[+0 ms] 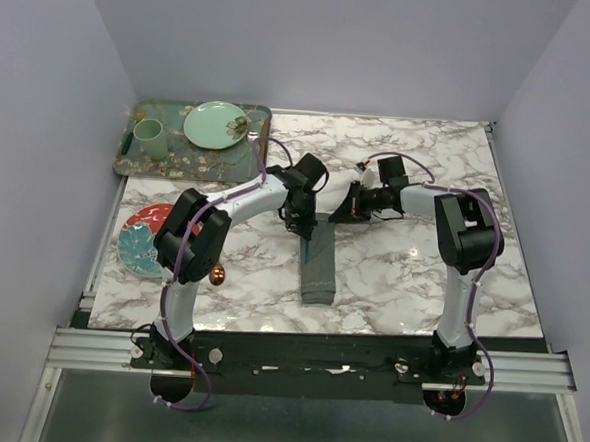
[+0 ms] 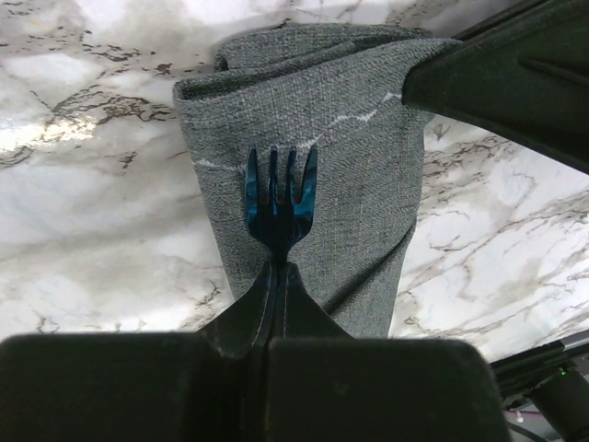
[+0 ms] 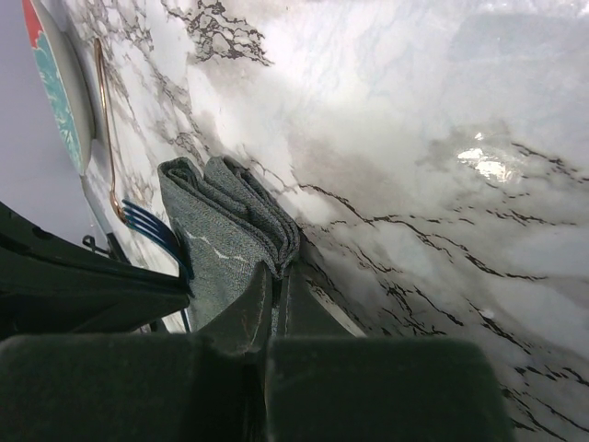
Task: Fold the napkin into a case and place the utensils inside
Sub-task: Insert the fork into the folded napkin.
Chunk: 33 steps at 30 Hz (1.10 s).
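The napkin is folded into a long, narrow dark grey case (image 1: pixel 318 263) lying mid-table. My left gripper (image 2: pixel 279 269) is shut on the blue fork (image 2: pixel 281 198), whose tines lie over the case's far end (image 2: pixel 368 184). My right gripper (image 3: pixel 279 269) is shut on the edge of the case's folded layers (image 3: pixel 230 235) at that same end. In the top view the two grippers, left (image 1: pixel 297 221) and right (image 1: pixel 340 214), meet at the case's far end. The copper spoon (image 3: pixel 101 110) lies on the table beside a plate; its bowl (image 1: pixel 219 274) shows by the left arm.
A red and teal plate (image 1: pixel 137 236) sits at the left. A green patterned tray (image 1: pixel 138 163) at the back left holds a green cup (image 1: pixel 150 137) and a green plate (image 1: pixel 216 124). Walls close in the left, right and back sides.
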{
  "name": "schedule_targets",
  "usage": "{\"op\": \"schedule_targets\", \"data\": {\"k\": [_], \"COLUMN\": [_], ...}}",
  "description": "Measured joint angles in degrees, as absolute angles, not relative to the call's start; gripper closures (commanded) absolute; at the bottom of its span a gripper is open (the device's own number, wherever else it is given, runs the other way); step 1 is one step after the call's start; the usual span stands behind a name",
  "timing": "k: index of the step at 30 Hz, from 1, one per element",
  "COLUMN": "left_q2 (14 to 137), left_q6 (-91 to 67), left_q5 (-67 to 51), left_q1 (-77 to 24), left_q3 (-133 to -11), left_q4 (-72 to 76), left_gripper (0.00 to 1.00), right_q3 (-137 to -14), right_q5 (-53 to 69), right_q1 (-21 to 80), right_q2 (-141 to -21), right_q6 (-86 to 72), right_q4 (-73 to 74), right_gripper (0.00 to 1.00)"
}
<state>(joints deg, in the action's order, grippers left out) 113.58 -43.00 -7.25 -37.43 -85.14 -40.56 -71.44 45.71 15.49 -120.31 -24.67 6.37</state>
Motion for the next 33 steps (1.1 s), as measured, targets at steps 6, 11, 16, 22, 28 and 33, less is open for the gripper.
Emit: {"op": "schedule_targets", "data": {"k": [6, 11, 16, 22, 28, 33], "left_q2": [113.56, 113.56, 113.56, 112.64, 100.42, 87.39], "left_q6": [-43.13, -43.66, -43.79, -40.27, -27.38, -12.05], "left_q5": [-7.84, -8.05, -8.03, -7.62, -8.99, -11.14], "left_q1": [-38.15, -38.17, -38.17, -37.67, -30.41, -17.63], "left_q3": [-84.88, -84.01, -83.99, -85.76, -82.7, -78.26], "left_q4": [-40.32, -40.36, -40.45, -40.88, -40.12, -41.5], "left_gripper": [1.0, 0.8, 0.6, 0.42, 0.11, 0.16], "right_q3": [-70.11, -69.06, -67.64, -66.85, -66.41, -68.38], "right_q5": [45.01, 44.16, 42.89, 42.06, 41.21, 41.43], "right_q1": [15.51, 15.53, 15.55, 15.55, 15.55, 15.55], "right_q2": [-119.48, -118.61, -117.08, -116.01, -112.81, -108.47], "right_q6": [-25.04, -25.06, -25.06, -24.86, -22.94, -19.18], "right_q4": [5.06, 4.43, 4.29, 4.34, 5.91, 9.74], "right_gripper": [0.99, 0.99, 0.99, 0.53, 0.17, 0.0]}}
